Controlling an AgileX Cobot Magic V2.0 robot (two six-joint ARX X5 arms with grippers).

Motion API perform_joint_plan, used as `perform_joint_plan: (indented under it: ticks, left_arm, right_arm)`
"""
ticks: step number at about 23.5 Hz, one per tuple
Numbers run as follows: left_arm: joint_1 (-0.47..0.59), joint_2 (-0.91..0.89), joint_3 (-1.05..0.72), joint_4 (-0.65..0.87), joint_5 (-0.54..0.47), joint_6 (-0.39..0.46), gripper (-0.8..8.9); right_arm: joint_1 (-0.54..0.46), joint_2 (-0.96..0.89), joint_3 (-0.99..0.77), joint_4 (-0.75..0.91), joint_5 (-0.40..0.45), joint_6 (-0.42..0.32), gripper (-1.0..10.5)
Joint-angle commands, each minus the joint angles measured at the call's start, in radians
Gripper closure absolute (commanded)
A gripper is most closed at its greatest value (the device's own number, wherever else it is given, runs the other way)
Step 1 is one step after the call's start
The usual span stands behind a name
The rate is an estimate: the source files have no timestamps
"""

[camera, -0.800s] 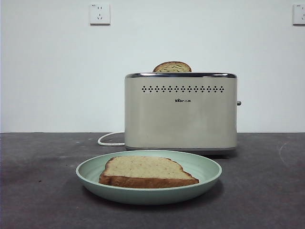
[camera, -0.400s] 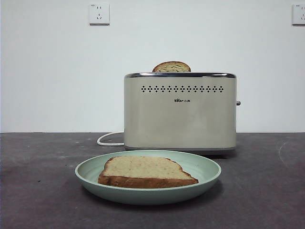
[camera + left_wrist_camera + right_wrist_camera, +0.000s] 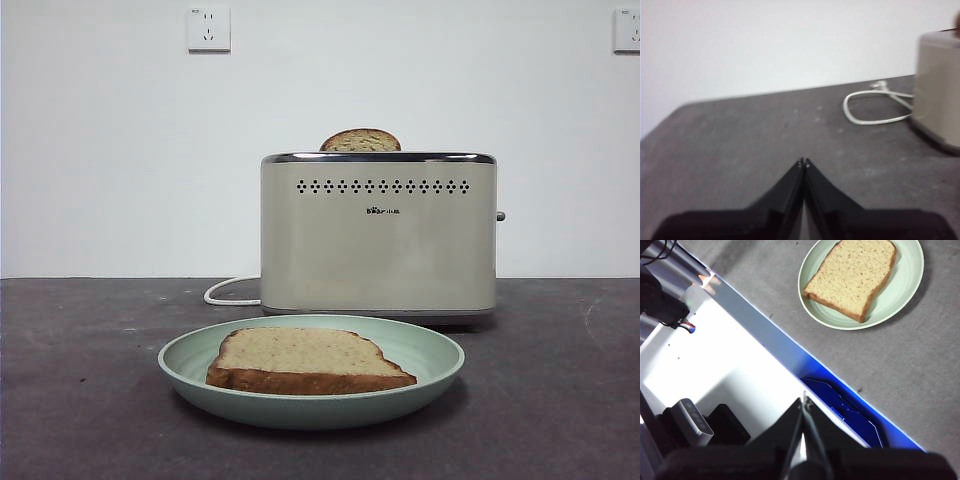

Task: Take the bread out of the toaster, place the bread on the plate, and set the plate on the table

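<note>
The bread (image 3: 300, 355) lies flat on the pale green plate (image 3: 436, 352), which rests on the table (image 3: 560, 410) in front of the cream toaster (image 3: 378, 245). The right wrist view shows the bread (image 3: 852, 275) on the plate (image 3: 902, 292) from high above. My right gripper (image 3: 802, 402) is shut on nothing, hanging past the table's edge, well away from the plate. In the left wrist view, my left gripper (image 3: 803, 161) is shut and empty, low over the bare table (image 3: 740, 140), with the toaster (image 3: 940, 85) off to one side. No arm shows in the front view.
A narrower, rounder-topped slice (image 3: 361, 141) sticks up from the toaster's slot. The white cord (image 3: 228, 292) loops on the table beside the toaster, and the cord (image 3: 867, 107) also shows in the left wrist view. Beyond the table edge (image 3: 790, 347) lie a white surface and dark equipment (image 3: 690, 422).
</note>
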Motion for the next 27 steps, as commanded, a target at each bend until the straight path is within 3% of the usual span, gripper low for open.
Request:
perform_joint_plan:
  ticks: [1, 3, 27]
  left_arm:
    - [0.003, -0.004, -0.012, -0.077, -0.057, -0.095, 8.17]
    - [0.003, -0.003, -0.012, -0.133, -0.084, -0.122, 8.17]
    - [0.003, -0.003, -0.012, -0.119, -0.083, -0.122, 8.17]
  right_arm:
    - [0.002, -0.002, -0.003, 0.003, 0.003, 0.006, 9.5]
    - [0.002, -0.002, -0.003, 0.003, 0.003, 0.006, 9.5]
    - [0.002, -0.002, -0.003, 0.003, 0.003, 0.006, 9.5]
